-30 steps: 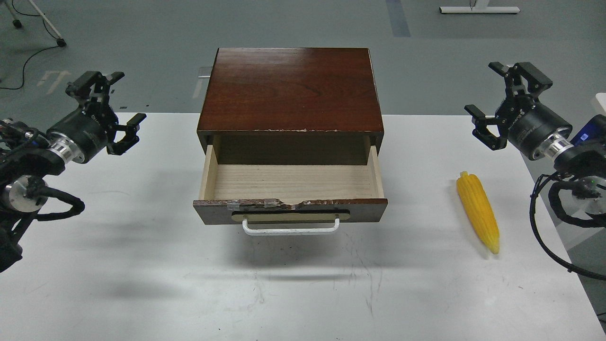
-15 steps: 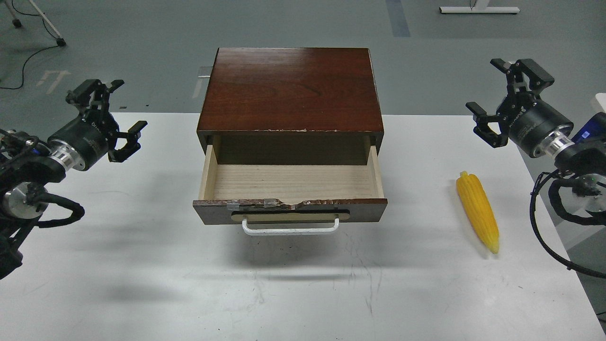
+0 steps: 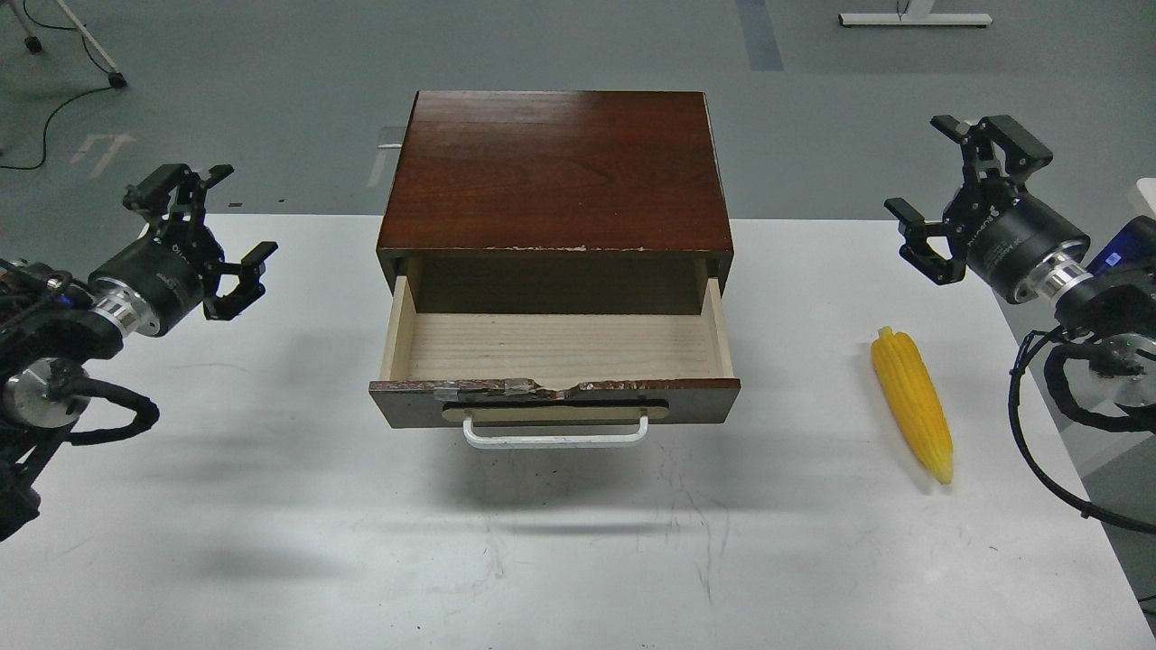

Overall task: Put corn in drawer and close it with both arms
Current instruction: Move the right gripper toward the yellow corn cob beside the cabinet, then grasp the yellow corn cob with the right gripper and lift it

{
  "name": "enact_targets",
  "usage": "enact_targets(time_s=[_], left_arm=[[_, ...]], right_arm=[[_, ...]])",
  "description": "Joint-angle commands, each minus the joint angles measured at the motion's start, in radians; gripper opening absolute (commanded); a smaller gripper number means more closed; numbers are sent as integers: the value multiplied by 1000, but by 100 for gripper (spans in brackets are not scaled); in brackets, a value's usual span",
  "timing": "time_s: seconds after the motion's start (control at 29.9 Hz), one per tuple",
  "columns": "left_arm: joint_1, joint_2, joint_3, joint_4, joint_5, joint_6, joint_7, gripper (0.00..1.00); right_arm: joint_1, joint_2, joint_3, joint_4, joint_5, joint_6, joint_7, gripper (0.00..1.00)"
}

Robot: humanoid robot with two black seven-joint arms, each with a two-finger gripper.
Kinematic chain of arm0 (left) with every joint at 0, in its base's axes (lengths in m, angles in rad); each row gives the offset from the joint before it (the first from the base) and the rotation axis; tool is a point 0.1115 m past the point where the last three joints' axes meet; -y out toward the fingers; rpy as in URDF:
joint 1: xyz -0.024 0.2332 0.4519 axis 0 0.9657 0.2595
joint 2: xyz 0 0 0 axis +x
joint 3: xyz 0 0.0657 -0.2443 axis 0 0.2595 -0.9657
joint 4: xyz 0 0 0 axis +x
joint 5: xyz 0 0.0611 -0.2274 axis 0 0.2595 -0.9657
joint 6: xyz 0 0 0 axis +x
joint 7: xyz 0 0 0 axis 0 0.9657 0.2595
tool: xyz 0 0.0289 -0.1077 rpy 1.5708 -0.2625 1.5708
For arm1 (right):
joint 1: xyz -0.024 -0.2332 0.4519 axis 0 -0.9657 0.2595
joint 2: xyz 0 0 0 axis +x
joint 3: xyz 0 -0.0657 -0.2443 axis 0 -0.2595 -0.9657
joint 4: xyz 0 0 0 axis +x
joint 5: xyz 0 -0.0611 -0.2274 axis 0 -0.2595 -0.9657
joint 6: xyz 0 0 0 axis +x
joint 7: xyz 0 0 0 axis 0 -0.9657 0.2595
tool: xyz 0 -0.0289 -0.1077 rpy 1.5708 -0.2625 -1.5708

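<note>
The drawer (image 3: 554, 402) is pulled open out of a dark brown wooden cabinet (image 3: 554, 171) in the middle of the white table. Its pale wood inside is empty, and its front has a white bar handle (image 3: 555, 440). The yellow corn (image 3: 912, 403) lies on the table to the right of the drawer, pointed end toward me. My left gripper (image 3: 217, 217) is open and empty, raised at the left, well clear of the cabinet. My right gripper (image 3: 948, 185) is open and empty, raised at the right, above and behind the corn.
The white table (image 3: 271, 506) ends at the right just past the corn. Grey floor lies behind it, with a cable (image 3: 41, 126) at far left and a white stand base (image 3: 912, 18) at top right.
Both grippers shifted only slightly: the left one dipped a little lower, the right one barely moved. Both stayed open. The corn and drawer have not moved.
</note>
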Motion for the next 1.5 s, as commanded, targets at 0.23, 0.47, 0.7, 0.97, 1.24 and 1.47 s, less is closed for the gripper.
enact_targets(time_s=[0.23,0.47,0.7,0.97,1.24,1.47], left_arm=[[1,-5,-3,-4,0,1,-9,98],[0,-8,-1,-4,2,0,-11,98],[-2,-23,4,-4,5,1,-12,98],[-5,-11,7,-4,8,1,-12,98],[-1,-25,7,-6,8,17,-12,98],[3,-17,7,-4,8,21,-14,98]], right_arm=[[6,-8,-29,18,-23,5,-4,98],[35,-91,-40,107,-54,1,-12,97],[36,-126,-52,142,-147,-102,-137,96],[93,-325,-185,263,-1237,-176,-186,95],[89,-349,-302,237,-1644,-171,-186,93],[79,-182,-377,124,-1643,-189,-199,92]])
